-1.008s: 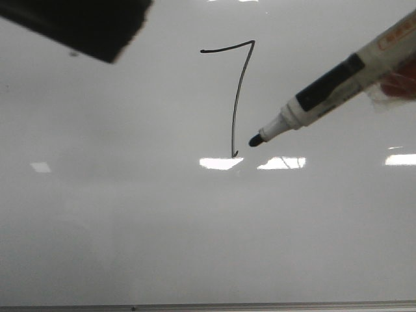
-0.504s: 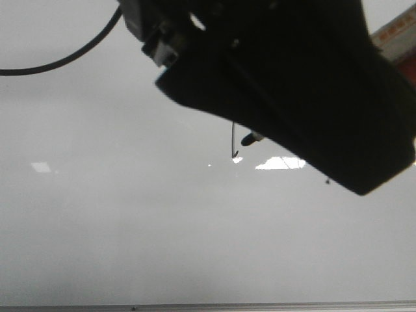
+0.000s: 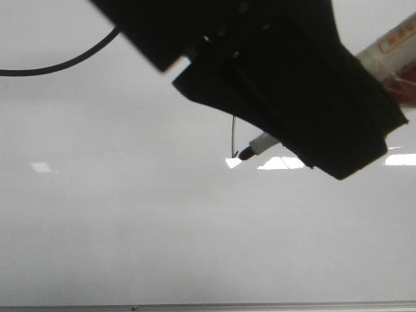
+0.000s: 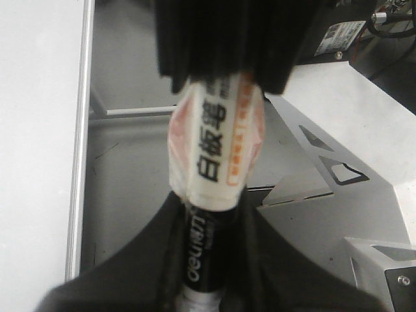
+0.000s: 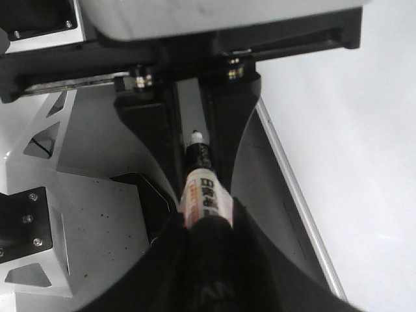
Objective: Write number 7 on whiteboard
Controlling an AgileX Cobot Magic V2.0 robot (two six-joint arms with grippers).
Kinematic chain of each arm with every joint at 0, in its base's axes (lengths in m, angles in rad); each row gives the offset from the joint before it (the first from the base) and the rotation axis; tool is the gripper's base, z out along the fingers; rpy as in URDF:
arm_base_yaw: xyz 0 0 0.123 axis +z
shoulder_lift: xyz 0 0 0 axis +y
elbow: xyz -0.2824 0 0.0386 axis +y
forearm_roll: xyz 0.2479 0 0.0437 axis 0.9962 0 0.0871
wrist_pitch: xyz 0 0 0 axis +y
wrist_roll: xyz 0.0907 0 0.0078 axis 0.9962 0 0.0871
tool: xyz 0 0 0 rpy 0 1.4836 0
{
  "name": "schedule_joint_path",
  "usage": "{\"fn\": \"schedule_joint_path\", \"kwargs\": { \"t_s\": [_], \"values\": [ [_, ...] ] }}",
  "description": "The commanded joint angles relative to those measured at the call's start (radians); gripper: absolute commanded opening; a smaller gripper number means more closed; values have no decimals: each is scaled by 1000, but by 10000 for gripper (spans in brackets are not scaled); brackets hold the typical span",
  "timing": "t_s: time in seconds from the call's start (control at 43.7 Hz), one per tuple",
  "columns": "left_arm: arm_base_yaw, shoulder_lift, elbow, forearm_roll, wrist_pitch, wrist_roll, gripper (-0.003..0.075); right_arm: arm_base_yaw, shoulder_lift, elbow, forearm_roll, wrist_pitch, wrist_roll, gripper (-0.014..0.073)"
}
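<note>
The whiteboard (image 3: 130, 227) fills the front view. Of the number 7 (image 3: 233, 133) only the lower downstroke shows; the rest is hidden behind my left gripper (image 3: 312, 110). The marker (image 3: 260, 144) comes in from the right, its black tip just right of the 7's foot. My right gripper (image 5: 208, 260) is shut on the marker's labelled barrel (image 5: 205, 195). My left gripper (image 4: 205, 260) has its fingers (image 4: 143, 260) close against both sides of the marker's black band (image 4: 203, 240), near the tip end.
A black cable (image 3: 58, 62) hangs at the upper left. Bright light reflections (image 3: 279, 162) lie on the board. The board's grey frame edge (image 3: 195, 306) runs along the bottom. Grey metal base plates (image 4: 338, 195) sit beside the board.
My left gripper swung in from the upper left, covering most of the 7, and came around the marker's front end. The marker tip moved down and left toward the 7's foot.
</note>
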Motion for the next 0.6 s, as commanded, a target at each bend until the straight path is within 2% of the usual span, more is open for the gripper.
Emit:
{"fn": "schedule_joint_path", "kwargs": {
  "t_s": [0.0, 0.069, 0.115, 0.206, 0.367, 0.573],
  "values": [
    [-4, -30, -36, -65, -26, -25, -3, -2, -8, -27, 33, -56, -10, 258],
    [-3, -30, -36, -55, -26, -30, -3, -6, -8, -27, 26, -55, -10, 437],
    [0, -30, -36, -34, -26, -45, -3, -8, -13, -28, 1, -55, -8, 514],
    [30, -39, -40, 49, -26, -148, -3, -21, -34, -29, -79, -73, 37, 601],
    [141, -82, -71, 304, -11, -494, -3, -76, -90, -29, -209, -117, 200, 603],
    [359, -158, -88, 591, 91, -816, -3, -98, -105, -27, -226, -113, 219, 603]
  ]
}}
